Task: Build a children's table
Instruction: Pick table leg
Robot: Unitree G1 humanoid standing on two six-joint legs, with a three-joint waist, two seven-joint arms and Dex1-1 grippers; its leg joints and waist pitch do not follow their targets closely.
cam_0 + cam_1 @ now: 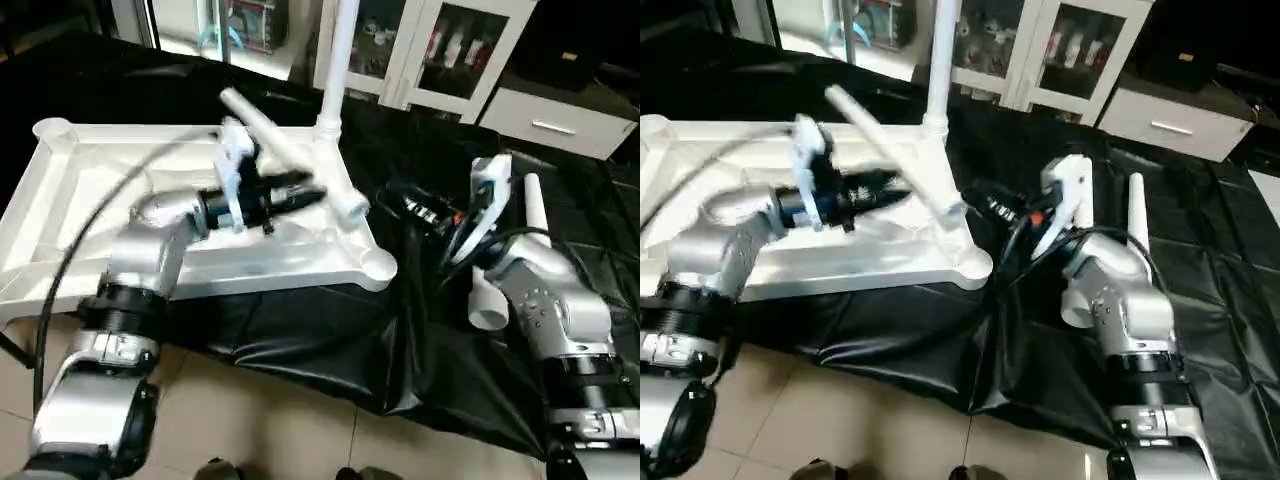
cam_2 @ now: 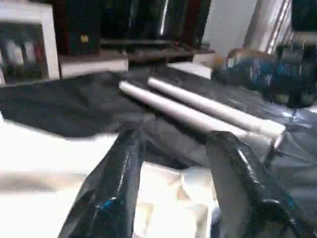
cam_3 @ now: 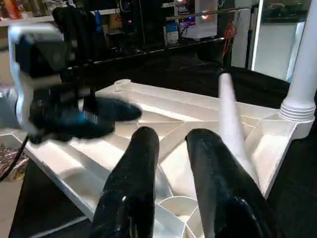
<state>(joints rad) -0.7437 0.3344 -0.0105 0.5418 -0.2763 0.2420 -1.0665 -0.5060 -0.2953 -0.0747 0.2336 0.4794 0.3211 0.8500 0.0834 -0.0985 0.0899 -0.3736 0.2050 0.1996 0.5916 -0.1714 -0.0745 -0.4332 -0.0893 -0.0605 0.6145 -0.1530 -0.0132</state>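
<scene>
The white plastic square tabletop [image 1: 60,215] lies underside up on the black-draped work table [image 1: 420,340], near the robot. One white tapered leg [image 1: 338,60] stands upright in its far corner socket. A second leg [image 1: 290,155] lies loose and tilted across the rim there.

The left gripper [image 1: 300,192] hovers over the ribbed underside just beside that loose leg, its fingers [image 2: 119,168] spread and empty. The right gripper [image 1: 990,205] points toward the same corner from the cloth, jaws narrowly parted, gripping nothing.

Judgement: grasp the loose leg near mid-length, raise it upright, then seat it squarely in a free socket. Two further legs [image 2: 198,111] lie on the cloth beyond; the standing leg crowds the approach
</scene>
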